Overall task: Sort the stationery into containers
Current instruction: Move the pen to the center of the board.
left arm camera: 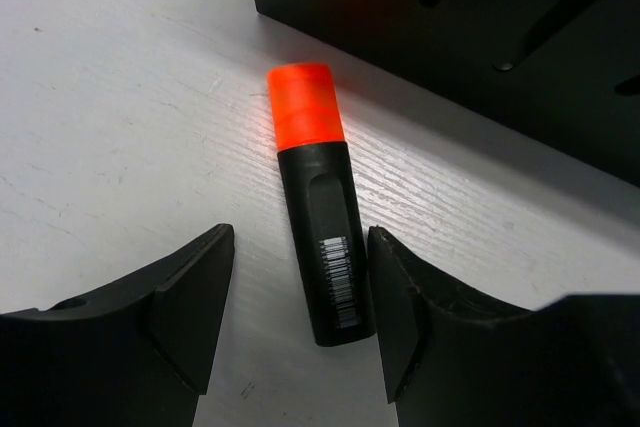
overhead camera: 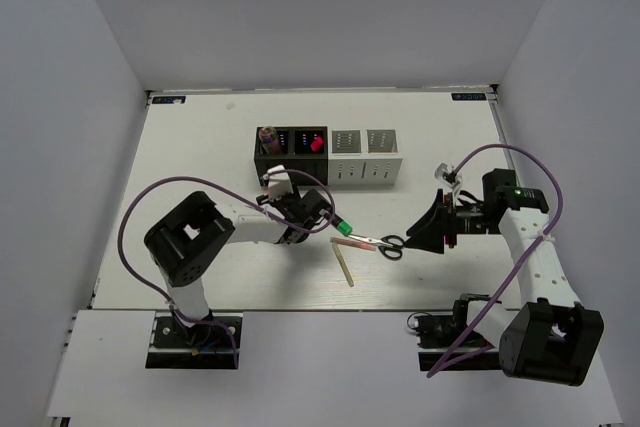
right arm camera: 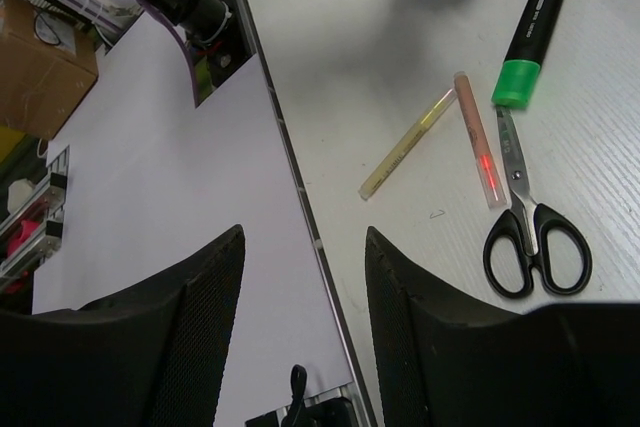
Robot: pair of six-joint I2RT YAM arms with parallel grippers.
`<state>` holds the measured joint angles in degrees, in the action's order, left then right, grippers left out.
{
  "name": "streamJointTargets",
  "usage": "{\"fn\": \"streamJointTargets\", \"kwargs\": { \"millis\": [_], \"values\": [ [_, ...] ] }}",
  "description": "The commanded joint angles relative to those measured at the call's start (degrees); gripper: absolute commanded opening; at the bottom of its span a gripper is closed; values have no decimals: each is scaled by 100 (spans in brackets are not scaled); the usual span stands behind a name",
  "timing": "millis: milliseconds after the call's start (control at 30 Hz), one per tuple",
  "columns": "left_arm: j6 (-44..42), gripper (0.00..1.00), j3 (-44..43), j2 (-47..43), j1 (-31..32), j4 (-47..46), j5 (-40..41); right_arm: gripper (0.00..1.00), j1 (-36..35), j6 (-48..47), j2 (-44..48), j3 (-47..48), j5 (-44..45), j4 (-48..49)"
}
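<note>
Black perforated cube holders (overhead camera: 290, 170): two. White perforated cube holders (overhead camera: 366, 172): two. Orange-capped highlighter (left arm camera: 318, 209): one. Green-capped highlighter (right arm camera: 529, 39): one. Black-handled scissors (right arm camera: 519, 191): one. Thin pink stick (right arm camera: 478, 140): one. Pale yellow stick (right arm camera: 407, 143): one.

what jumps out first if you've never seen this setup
The orange-capped highlighter lies on the table inside the open left pincer, beside a black holder. Mid-table stands a row of two black and two white holders; in front of it lie scissors, a green-capped highlighter, a pink stick and a pale stick.

White table (overhead camera: 200, 157), plain pale walls (overhead camera: 320, 17) on three sides
</note>
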<state>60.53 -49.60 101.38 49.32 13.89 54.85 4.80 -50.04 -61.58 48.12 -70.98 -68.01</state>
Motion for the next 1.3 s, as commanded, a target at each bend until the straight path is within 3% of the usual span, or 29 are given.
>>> {"fn": "streamJointTargets", "kwargs": {
  "millis": [0,167,400,467,667,900,1000,1267],
  "values": [
    [222,66,-49,57,-37,-133,35,55,-5,-260,-12,180,-223,-239],
    [283,65,-84,206,-124,-150,-71,55,12,-348,-12,216,-267,-362],
    [810,46,29,312,-133,289,-255,55,4,-436,-20,242,-267,-441],
    [1012,45,195,233,-90,369,-273,55,12,-436,6,242,-276,-441],
    [1469,36,390,66,534,772,-160,55,-5,-480,-12,259,-302,-494],
    [3057,31,162,145,1465,2186,17,55,4,-541,-3,277,-311,-547],
    [3568,50,13,189,1624,2750,26,55,4,-559,6,277,-329,-564],
    [3308,71,38,-66,1485,2963,-193,58,-5,-621,23,295,-338,-635]
  ]
}}
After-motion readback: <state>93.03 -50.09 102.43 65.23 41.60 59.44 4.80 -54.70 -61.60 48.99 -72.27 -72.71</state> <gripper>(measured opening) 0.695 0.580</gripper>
